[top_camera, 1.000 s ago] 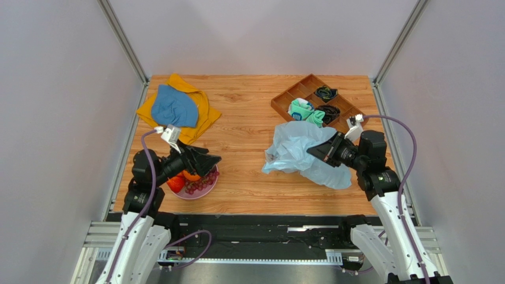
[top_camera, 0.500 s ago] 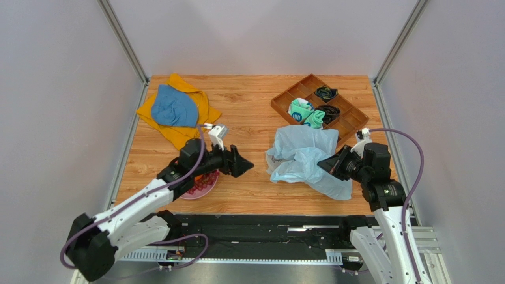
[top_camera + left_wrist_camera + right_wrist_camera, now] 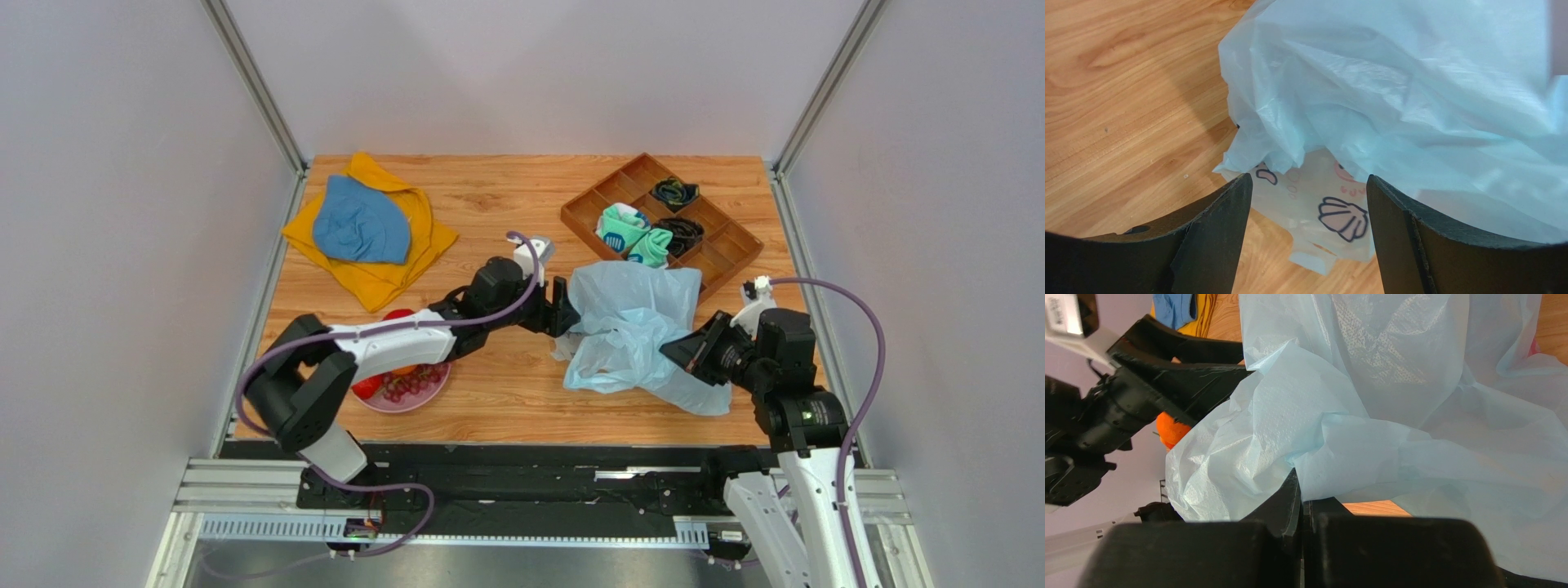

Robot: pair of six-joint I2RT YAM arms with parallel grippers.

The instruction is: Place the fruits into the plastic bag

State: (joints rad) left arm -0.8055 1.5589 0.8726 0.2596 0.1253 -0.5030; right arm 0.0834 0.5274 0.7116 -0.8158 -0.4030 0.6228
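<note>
Entry: bag-opening step, fruits not yet in. Bag (image 3: 632, 321) is pale blue film, thin, translucent and crinkly, slumped in soft folds mid-right on the wood-grain table (image 3: 491, 221); pink-and-black shell print shows on a lower layer in the L wrist view. R gripper (image 3: 683, 352) is pinched closed on the film at the bag's near-right side, a fold caught betw. its fingers. L gripper (image 3: 567, 306) is at the bag's left edge, jaws spread, gripping nothing — the loose edge lies just beyond the tips. Fruits (image 3: 390, 385) sit on a pink plate (image 3: 432, 392), near-left, well apart from the bag: red apple, knobbly grapes, orange partly under the arm; plum not made out. Judgement: early stage, mouth being sought. Next move needs the L jaws to close on a single layer, then draw it away from R to gape the mouth — film prob. slippery and clingy, so two layers may come up together.
</note>
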